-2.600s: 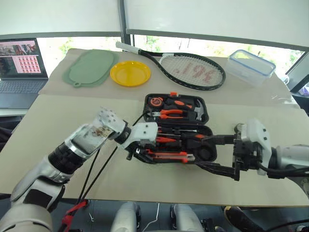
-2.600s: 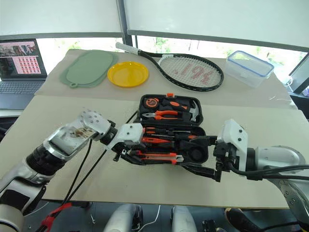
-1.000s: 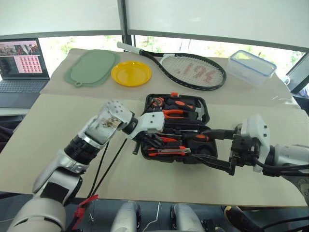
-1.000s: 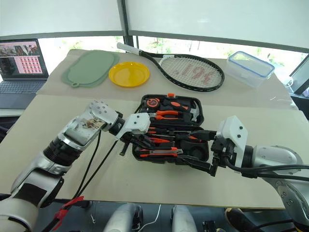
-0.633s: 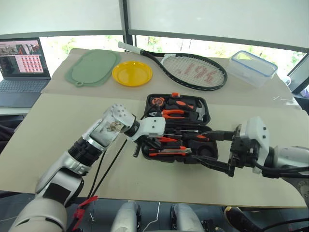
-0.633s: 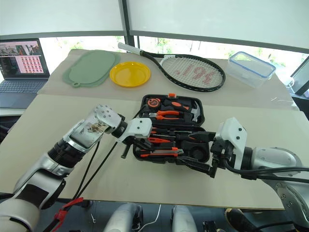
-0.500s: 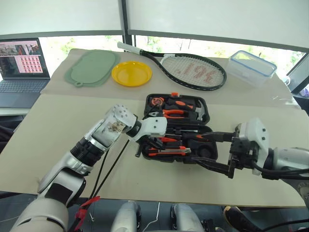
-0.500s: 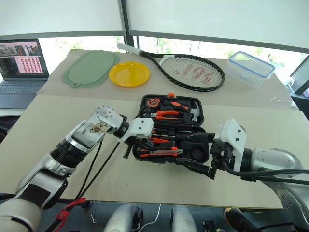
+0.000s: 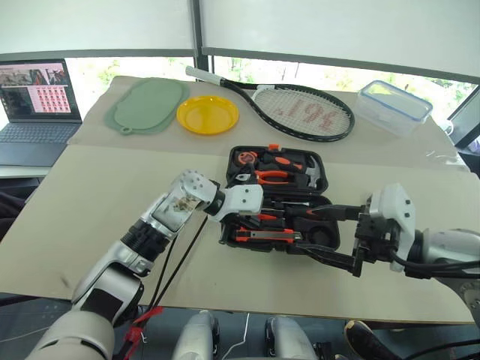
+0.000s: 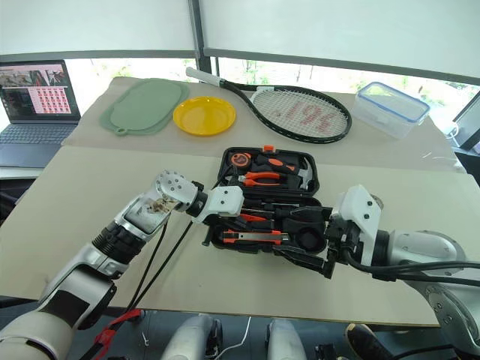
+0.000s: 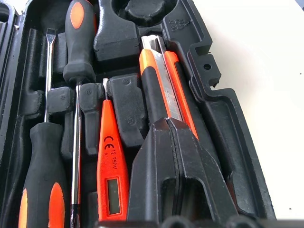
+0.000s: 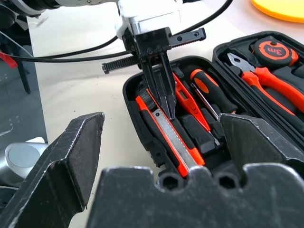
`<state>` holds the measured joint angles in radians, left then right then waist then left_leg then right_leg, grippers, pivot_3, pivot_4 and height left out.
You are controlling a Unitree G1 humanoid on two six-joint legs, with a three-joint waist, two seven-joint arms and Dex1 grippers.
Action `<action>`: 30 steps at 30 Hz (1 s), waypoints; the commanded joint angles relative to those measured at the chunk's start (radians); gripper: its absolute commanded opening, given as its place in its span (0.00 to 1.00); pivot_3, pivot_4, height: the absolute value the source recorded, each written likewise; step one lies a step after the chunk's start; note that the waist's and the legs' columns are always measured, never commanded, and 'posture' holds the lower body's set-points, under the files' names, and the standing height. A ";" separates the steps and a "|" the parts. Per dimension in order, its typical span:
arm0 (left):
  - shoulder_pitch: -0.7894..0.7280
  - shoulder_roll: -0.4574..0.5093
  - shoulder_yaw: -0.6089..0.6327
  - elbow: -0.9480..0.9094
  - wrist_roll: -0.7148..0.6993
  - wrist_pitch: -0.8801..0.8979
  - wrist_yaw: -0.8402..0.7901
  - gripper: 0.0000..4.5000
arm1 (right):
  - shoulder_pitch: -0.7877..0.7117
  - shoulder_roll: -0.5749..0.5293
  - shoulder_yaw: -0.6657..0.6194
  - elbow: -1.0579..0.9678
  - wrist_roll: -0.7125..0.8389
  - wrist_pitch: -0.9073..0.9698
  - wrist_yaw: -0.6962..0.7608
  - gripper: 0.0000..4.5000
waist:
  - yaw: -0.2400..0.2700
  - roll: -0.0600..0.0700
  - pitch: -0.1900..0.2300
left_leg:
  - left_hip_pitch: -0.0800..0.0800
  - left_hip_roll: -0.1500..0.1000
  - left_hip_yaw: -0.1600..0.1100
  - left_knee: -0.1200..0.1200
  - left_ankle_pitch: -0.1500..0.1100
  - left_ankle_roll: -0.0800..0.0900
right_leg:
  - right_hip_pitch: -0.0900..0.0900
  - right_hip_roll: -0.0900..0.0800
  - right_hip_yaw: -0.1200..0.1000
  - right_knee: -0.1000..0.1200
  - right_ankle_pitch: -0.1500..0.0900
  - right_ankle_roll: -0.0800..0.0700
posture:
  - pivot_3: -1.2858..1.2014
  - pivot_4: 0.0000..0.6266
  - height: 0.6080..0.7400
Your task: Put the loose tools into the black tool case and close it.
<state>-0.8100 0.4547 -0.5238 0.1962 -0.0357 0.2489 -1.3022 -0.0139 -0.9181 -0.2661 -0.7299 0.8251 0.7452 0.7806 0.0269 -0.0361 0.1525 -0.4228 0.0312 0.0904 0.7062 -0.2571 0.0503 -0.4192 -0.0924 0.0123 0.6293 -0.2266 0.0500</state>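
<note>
Left gripper (image 12: 167,110) fingers clenched together, tips on the utility knife (image 11: 164,90), which lies in the open black tool case (image 9: 327,187) in the middle of the tabletop. Right gripper (image 9: 326,236) fingers spread wide, straddling the case's right end.

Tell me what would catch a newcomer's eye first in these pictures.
The open black tool case in the middle of the table, packed with orange-and-black tools, draws the eye first. The left gripper, fingers shut, presses down on the utility knife in the case's near half, while the right gripper waits open at the case's right end. Behind the case lie a tennis racket and a yellow plate.
</note>
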 commanded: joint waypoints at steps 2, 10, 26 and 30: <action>0.033 -0.002 -0.031 0.048 0.063 -0.016 0.024 0.01 | -0.011 0.001 -0.015 -0.006 0.001 -0.016 -0.003 1.00 | 0.000 0.000 0.000 | 0.000 0.000 0.000 0.000 0.000 0.000 | 0.000 0.000 0.000 0.000 0.000 0.000 | 0.52 0.24 0.99; 0.036 -0.037 -0.042 0.107 0.110 -0.065 0.056 0.01 | -0.021 0.000 -0.005 0.004 -0.004 -0.017 0.001 1.00 | 0.005 0.000 -0.003 | 0.001 0.000 0.000 0.000 0.000 0.000 | 0.001 0.000 0.000 0.000 0.000 0.000 | 0.52 0.24 0.99; 0.122 0.201 0.475 -0.393 -0.422 0.429 0.012 0.65 | 0.272 -0.065 -0.394 0.237 -0.114 -0.025 0.127 1.00 | -0.006 0.001 -0.003 | -0.002 0.002 0.000 0.003 -0.001 0.002 | -0.001 0.000 0.000 0.001 0.000 0.001 | 0.52 0.24 0.99; 0.218 0.323 0.569 -0.469 -0.495 0.477 -0.008 0.96 | 0.370 -0.108 -0.514 0.373 -0.192 -0.067 0.235 1.00 | -0.011 0.001 -0.003 | 0.000 0.002 0.001 0.003 -0.001 0.002 | 0.000 0.000 0.000 0.000 0.000 0.001 | 0.52 0.24 0.99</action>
<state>-0.6012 0.7506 -0.0022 -0.2232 -0.4862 0.7070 -1.2980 0.3469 -1.0023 -0.7042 -0.3880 0.6614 0.7167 0.9682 0.0155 -0.0350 0.1500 -0.4228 0.0329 0.0912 0.7090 -0.2582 0.0518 -0.4189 -0.0920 0.0128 0.6299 -0.2267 0.0509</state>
